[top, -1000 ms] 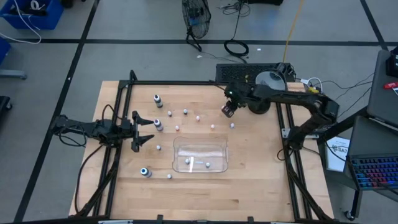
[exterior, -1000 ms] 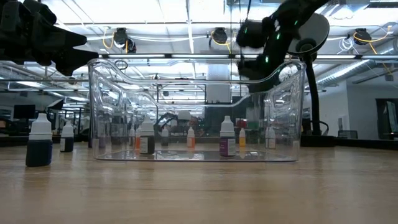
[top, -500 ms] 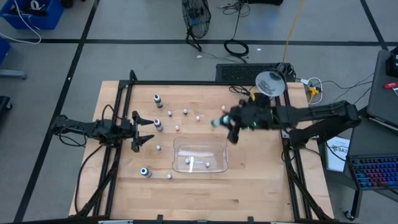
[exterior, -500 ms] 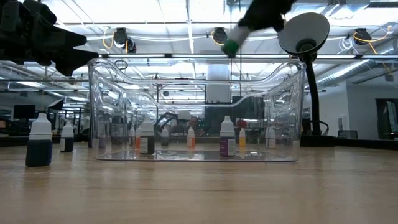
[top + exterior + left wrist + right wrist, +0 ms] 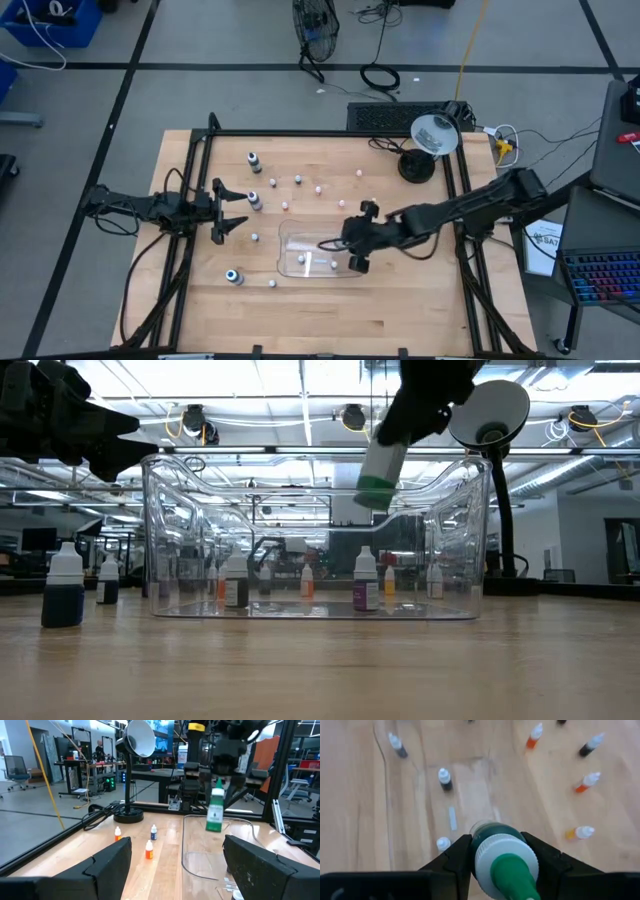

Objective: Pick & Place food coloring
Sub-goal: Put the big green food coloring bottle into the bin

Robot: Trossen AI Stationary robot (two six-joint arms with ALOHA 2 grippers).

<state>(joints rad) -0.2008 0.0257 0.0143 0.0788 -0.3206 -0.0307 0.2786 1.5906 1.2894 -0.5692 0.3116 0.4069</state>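
1. Above the clear tray, your right gripper has its fingers closed on a green food coloring bottle, which hangs in the air over the tray's right half.
2. Inside the tray you have small bottles standing on its floor.
3. Out on the desk, more bottles stand scattered.
4. Your left gripper waits spread wide at the desk's left side, holding nothing.
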